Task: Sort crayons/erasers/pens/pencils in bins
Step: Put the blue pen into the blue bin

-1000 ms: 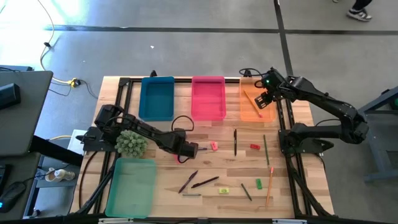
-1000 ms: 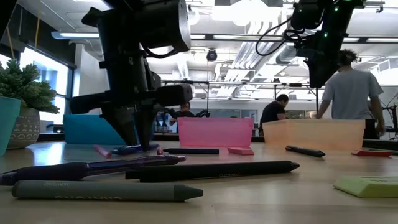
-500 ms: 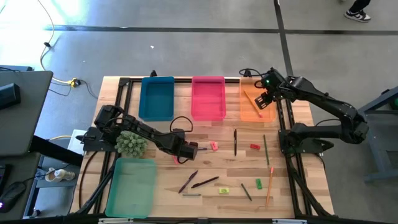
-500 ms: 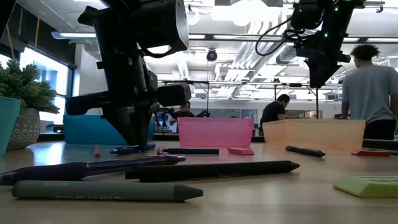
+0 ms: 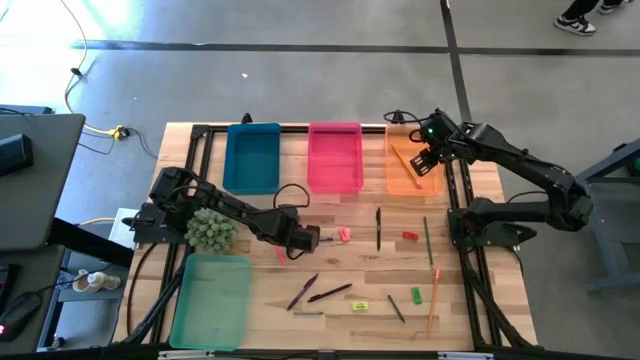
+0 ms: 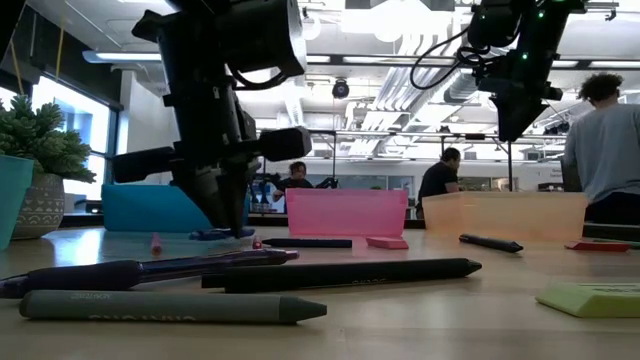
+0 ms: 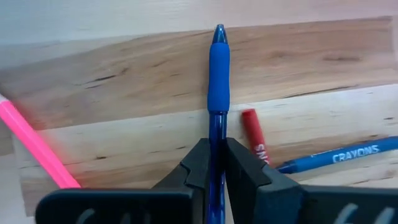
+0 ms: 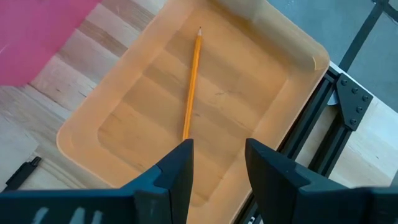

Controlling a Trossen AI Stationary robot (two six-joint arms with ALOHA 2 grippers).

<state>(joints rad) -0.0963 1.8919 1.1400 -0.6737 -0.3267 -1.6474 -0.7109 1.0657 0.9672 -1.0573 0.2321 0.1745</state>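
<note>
My left gripper (image 5: 306, 241) stands low over the table's middle, shut on a blue pen (image 7: 218, 81). Beside it lie a red crayon (image 7: 255, 140), a blue crayon (image 7: 339, 155) and a pink stick (image 7: 31, 142). My right gripper (image 5: 424, 161) hangs open above the orange bin (image 5: 404, 180), where an orange pencil (image 8: 191, 87) lies flat on the floor. Blue (image 5: 252, 160) and pink (image 5: 335, 160) bins stand at the far edge, and a green bin (image 5: 212, 300) at the near left. Loose pens (image 5: 378, 228), pencils (image 5: 427, 240) and erasers (image 5: 409, 236) lie on the wood. My left gripper pinches the blue pen's clear barrel (image 7: 217, 127), just behind its rubber grip, between its two fingers (image 7: 199, 168). The fingers come steeply from above, and the pen sticks out forward between them. Whether the pen's tip (image 7: 219, 30) rests on the wood, I cannot tell.
A potted plant (image 5: 210, 230) stands close to the left arm, just beyond the green bin. A pink eraser (image 5: 344, 236) lies right of the left gripper. Dark pens (image 5: 330, 293) lie toward the near edge. People move in the room beyond the table.
My left gripper has shut on the blue pen while staying in place, rolling slightly. The pink stick beside it has shifted a little on the wood. My right gripper has kept still.
</note>
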